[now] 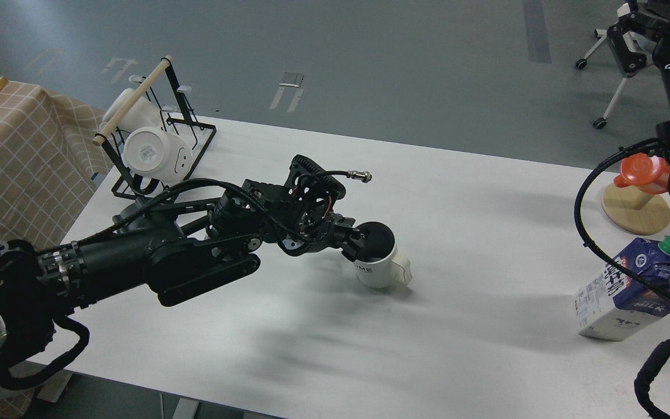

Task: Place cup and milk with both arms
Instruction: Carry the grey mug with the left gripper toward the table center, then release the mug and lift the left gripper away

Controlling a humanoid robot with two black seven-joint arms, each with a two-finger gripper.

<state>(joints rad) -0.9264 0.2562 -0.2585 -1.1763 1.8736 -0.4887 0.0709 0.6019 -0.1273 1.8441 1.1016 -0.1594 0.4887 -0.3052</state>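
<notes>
Left hand grips the cup by its rim, tilted just over the surface mid-table. Right hand hidden, can't tell; milk stands at right edge. Neither placed yet.

You are looking down at a white table standing on a grey floor with faint pale markings and a soft light reflection at upper left. To the left, a second table carries a tan checked cloth. At upper right, a white wheeled stand rests on the floor. Soft shadows fall across the white tabletop.
</notes>
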